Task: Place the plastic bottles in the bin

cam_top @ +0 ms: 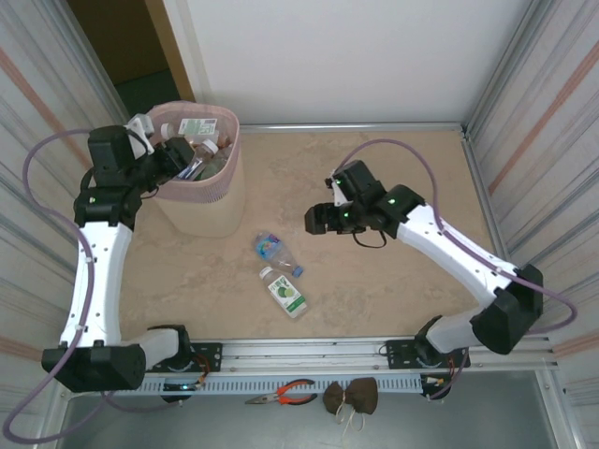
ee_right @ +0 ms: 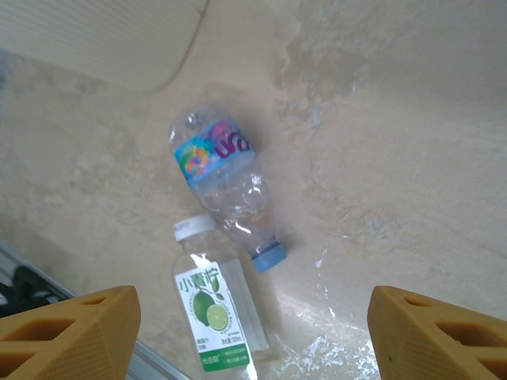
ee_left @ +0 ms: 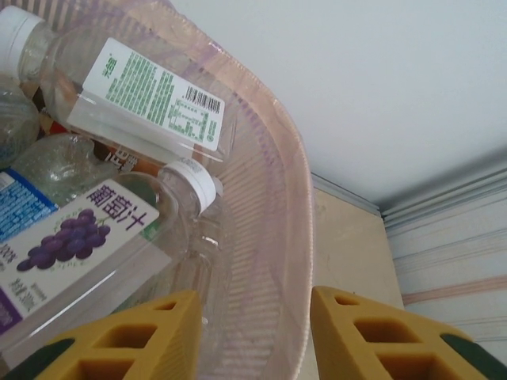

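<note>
The pale pink bin point(cam_top: 217, 192) stands at the back left and holds several plastic bottles, among them a grape-label bottle point(ee_left: 75, 245) and a white-label one point(ee_left: 150, 99). My left gripper point(cam_top: 180, 159) hangs over the bin's opening; in the left wrist view it point(ee_left: 253, 336) is open with the bin rim point(ee_left: 289, 198) between its yellow fingers point(ee_left: 135, 340). Two bottles lie on the table: a clear blue-capped bottle point(cam_top: 277, 252) point(ee_right: 226, 190) and a lime-label white-capped bottle point(cam_top: 285, 292) point(ee_right: 215, 313). My right gripper point(cam_top: 316, 221) point(ee_right: 257, 340) hovers open to their right, empty.
Striped curtains close in the table on the left and right. A metal rail point(cam_top: 309, 354) runs along the near edge, with red-handled pliers point(cam_top: 285, 394) and a brown object point(cam_top: 351, 396) lying in front of it.
</note>
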